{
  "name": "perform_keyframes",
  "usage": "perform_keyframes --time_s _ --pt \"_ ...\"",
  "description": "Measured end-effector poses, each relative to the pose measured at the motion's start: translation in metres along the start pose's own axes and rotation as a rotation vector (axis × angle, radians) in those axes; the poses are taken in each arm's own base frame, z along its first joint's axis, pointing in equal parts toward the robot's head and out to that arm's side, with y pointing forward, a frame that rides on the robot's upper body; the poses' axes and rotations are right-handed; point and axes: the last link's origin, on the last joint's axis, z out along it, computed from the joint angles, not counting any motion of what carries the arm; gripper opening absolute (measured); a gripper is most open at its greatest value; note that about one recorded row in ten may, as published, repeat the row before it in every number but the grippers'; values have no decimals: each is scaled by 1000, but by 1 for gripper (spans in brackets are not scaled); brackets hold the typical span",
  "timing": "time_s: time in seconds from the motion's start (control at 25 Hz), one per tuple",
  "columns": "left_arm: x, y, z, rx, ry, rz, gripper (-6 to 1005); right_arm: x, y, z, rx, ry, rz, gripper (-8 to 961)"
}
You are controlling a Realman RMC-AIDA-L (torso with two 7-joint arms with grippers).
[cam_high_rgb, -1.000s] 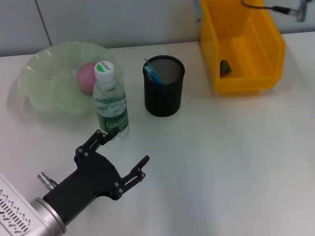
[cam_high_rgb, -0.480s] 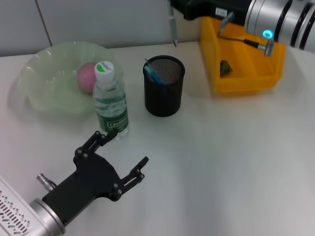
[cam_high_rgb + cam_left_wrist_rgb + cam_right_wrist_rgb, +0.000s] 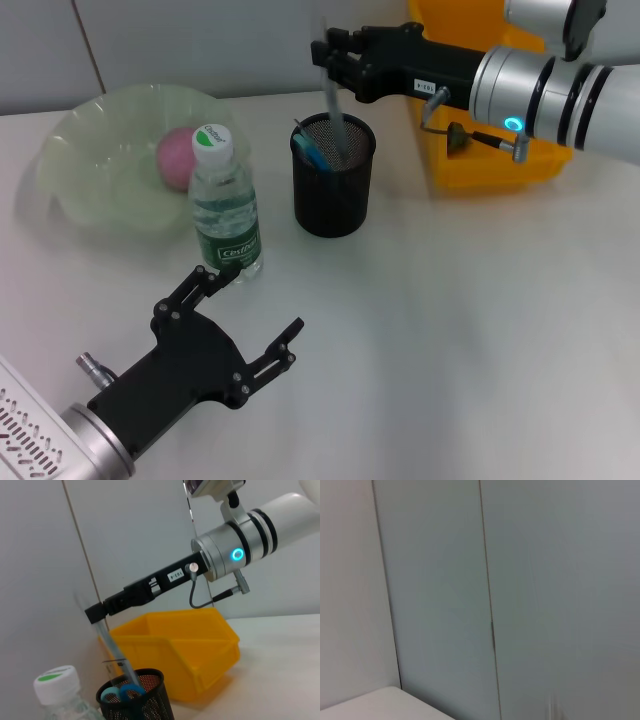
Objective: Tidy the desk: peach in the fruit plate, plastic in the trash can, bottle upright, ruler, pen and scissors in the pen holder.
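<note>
My right gripper (image 3: pixel 326 58) is opening and letting go of a thin translucent ruler (image 3: pixel 331 105), upright above the black mesh pen holder (image 3: pixel 333 190); the ruler's lower end is inside the holder. Blue scissors handles (image 3: pixel 310 150) stick out of the holder. The left wrist view shows the same: right gripper (image 3: pixel 96 614), ruler (image 3: pixel 113 649), holder (image 3: pixel 145 705), scissors (image 3: pixel 120 692). The bottle (image 3: pixel 224 205) stands upright beside the green fruit plate (image 3: pixel 90 190), which holds the pink peach (image 3: pixel 175 155). My left gripper (image 3: pixel 262 300) is open and empty, low in front of the bottle.
A yellow bin (image 3: pixel 500 95) stands at the back right, behind my right arm, with a small green piece of plastic (image 3: pixel 457 137) in it. The right wrist view shows only the wall and a table corner.
My right arm came in from the back right, moved left and lowered the ruler's end into the pen holder. The left arm has not moved.
</note>
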Motion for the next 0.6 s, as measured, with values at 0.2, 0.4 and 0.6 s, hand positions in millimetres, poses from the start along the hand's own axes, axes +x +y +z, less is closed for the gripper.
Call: perform_keyframes --time_s 0.2,0.4,0.6 --pt "0 0 0 2 3 0 811 2 1 -2 -5 -3 9 324" --pt "1 -1 -1 5 11 0 811 3 11 -25 -86 -52 9 485" --pt "1 -2 -5 20 33 0 811 15 33 -94 -279 -70 -66 627"
